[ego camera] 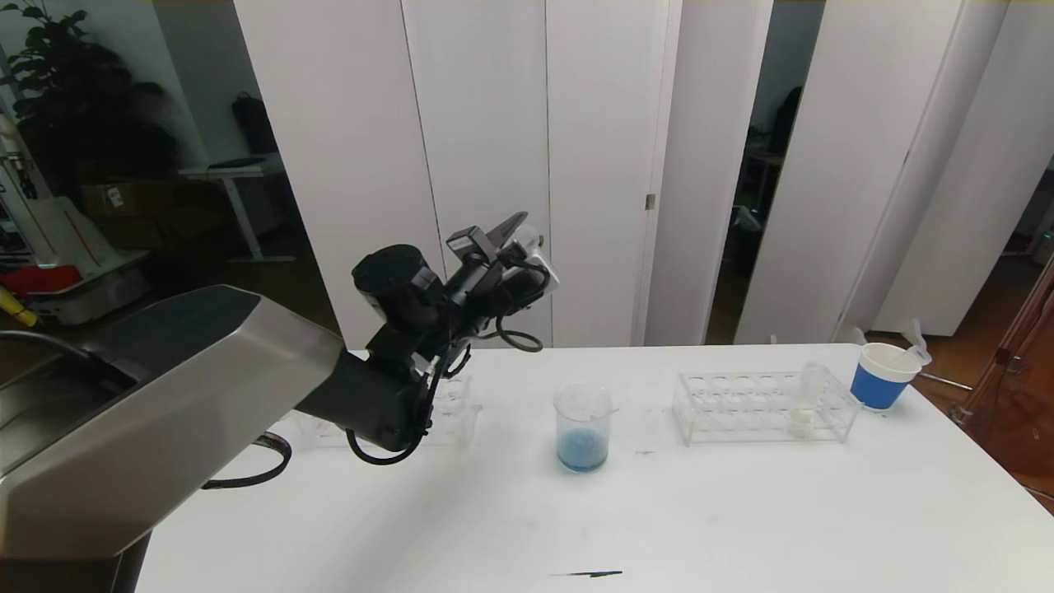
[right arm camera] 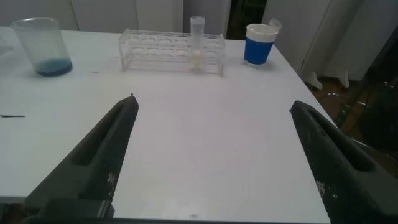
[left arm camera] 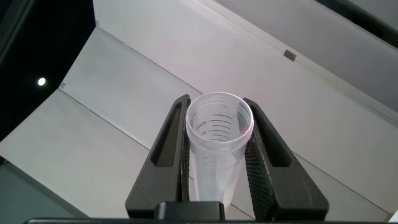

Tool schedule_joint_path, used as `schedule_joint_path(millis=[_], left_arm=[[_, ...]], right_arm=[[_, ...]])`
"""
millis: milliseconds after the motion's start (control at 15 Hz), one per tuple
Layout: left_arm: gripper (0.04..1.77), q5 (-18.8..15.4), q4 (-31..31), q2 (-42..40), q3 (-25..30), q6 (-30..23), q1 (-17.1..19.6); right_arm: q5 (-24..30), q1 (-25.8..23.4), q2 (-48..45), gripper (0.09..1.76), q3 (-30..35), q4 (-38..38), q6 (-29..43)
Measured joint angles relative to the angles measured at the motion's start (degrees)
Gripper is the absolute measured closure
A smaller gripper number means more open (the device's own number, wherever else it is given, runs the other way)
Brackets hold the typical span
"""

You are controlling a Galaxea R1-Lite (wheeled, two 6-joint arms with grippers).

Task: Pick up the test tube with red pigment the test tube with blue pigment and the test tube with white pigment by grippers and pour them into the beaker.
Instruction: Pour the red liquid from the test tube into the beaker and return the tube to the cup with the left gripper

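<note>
My left gripper [ego camera: 517, 236] is raised high above the table's left side, well above and left of the beaker. It is shut on a clear graduated test tube [left arm camera: 214, 149] that looks empty, with a small red trace at its rim. The beaker [ego camera: 583, 428] stands mid-table with blue liquid at its bottom; it also shows in the right wrist view [right arm camera: 43, 46]. The test tube with white pigment [ego camera: 805, 399] stands upright in the right rack [ego camera: 741, 408]. No tube with blue pigment shows. My right gripper [right arm camera: 214, 104] is open and empty above the table's near right part, out of the head view.
A blue-and-white paper cup [ego camera: 881, 376] stands at the back right, beyond the rack. A second clear rack [ego camera: 453, 412] sits partly hidden behind my left arm. A dark mark [ego camera: 589, 573] lies near the table's front edge.
</note>
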Motion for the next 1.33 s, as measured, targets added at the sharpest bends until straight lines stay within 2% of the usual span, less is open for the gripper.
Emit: schedule_joint_path(millis=[133, 200, 333, 467, 733, 933, 1133, 1333], left_arm=[[1.21, 10.46, 4.94, -1.68, -0.11, -6.1, 0.05], [1.21, 13.76, 8.11, -2.65, -0.09, -10.53, 0.24], [1.21, 18.52, 14.7, -4.63, -0.02, -20.74, 0.71], [1.21, 21.15, 22.09, -6.67, 0.37, -29.14, 1.68], [1.21, 22.06, 39.5, -10.89, 0.05, -45.59, 4.43], [1.21, 21.16, 49.59, -13.97, 0.26, -54.6, 7.08], [1.21, 20.55, 55.47, -16.93, 1.16, -60.0, 9.12], [1.21, 16.66, 55.8, -19.6, 3.3, -62.53, 10.3]], right_arm=[[0.02, -0.04, 0.0, 0.1, 0.0, 0.02, 0.0], [0.02, -0.04, 0.0, 0.1, 0.0, 0.0, 0.0], [0.02, -0.04, 0.0, 0.1, 0.0, 0.02, 0.0], [0.0, 0.0, 0.0, 0.1, 0.0, 0.02, 0.02], [0.0, -0.04, 0.0, 0.1, 0.0, 0.02, 0.0], [0.02, -0.04, 0.0, 0.1, 0.0, 0.02, 0.0], [0.0, 0.0, 0.0, 0.1, 0.0, 0.02, 0.0], [0.0, 0.0, 0.0, 0.1, 0.0, 0.02, 0.0]])
